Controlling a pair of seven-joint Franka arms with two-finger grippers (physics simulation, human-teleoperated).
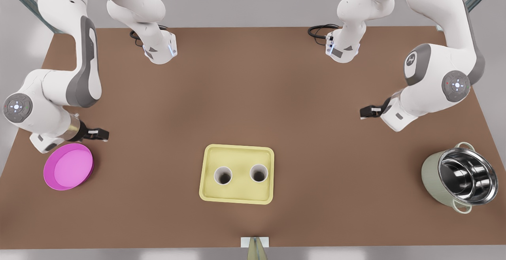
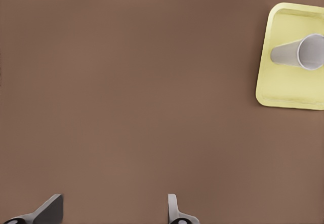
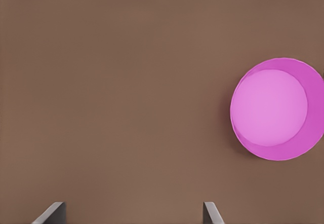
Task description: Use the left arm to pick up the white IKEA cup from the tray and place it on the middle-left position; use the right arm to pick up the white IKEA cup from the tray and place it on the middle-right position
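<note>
The pale yellow tray (image 1: 237,148) lies at the table's near middle in the front view. Two white cups (image 1: 223,175) (image 1: 259,173) stand upright in it, side by side. My left gripper (image 1: 364,112) hovers open on the front view's right, far from the tray. Its wrist view has its fingers (image 2: 112,211) wide apart over bare table, with the tray (image 2: 283,82) and one cup (image 2: 298,53) off at the edge. On the front view's left my right gripper (image 1: 103,134) is open and empty, just above the magenta dish. Its wrist view shows its fingers (image 3: 131,213) spread.
A round magenta dish (image 1: 68,166) (image 3: 276,108) sits at the front view's left. A steel pot with pale green walls (image 1: 460,177) stands at the near right. Black cables lie by both arm bases at the back. A small pale fixture (image 1: 255,244) sits at the near edge.
</note>
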